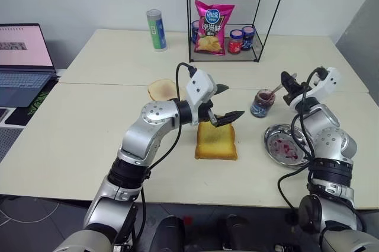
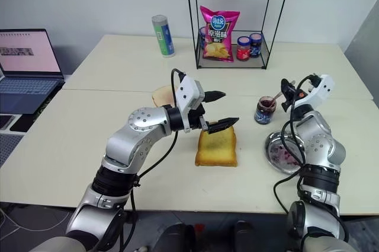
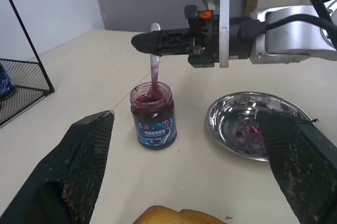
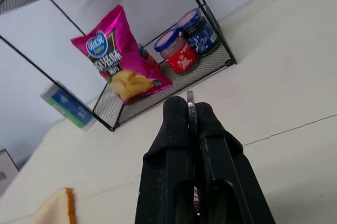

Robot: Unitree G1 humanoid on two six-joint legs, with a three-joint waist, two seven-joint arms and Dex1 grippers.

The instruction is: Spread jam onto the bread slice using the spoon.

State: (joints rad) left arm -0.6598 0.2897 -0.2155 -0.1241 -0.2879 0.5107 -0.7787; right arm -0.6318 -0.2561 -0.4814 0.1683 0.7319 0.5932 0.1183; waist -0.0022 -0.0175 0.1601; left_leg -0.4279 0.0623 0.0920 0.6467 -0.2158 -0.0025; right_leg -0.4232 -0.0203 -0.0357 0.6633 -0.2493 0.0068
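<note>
Loading the small slim silver spoon [image 3: 154, 60] looks to be the step in hand: the right end effector [image 3: 158, 43], its black fingers pinched tight on the handle, holds the spoon with its bowl dipped into the open glass jar of dark red-purple jam [image 3: 152, 114] on the pale counter [image 1: 89, 139]. The thick golden-yellow bread slice [image 1: 217, 140] lies flat near the counter's middle, apparently still bare (no smear shows on top). Just above its far edge hovers the left end effector [image 1: 224, 103], fingers spread wide and empty. A round steel dish [image 1: 287, 143] with reddish smears sits beside the jar.

Next, I judge, the spoon must lift out with a blob kept level, cross the counter past the dish, then tilt and drag across the slice. The left end effector may need to steady the bread or move aside.
</note>
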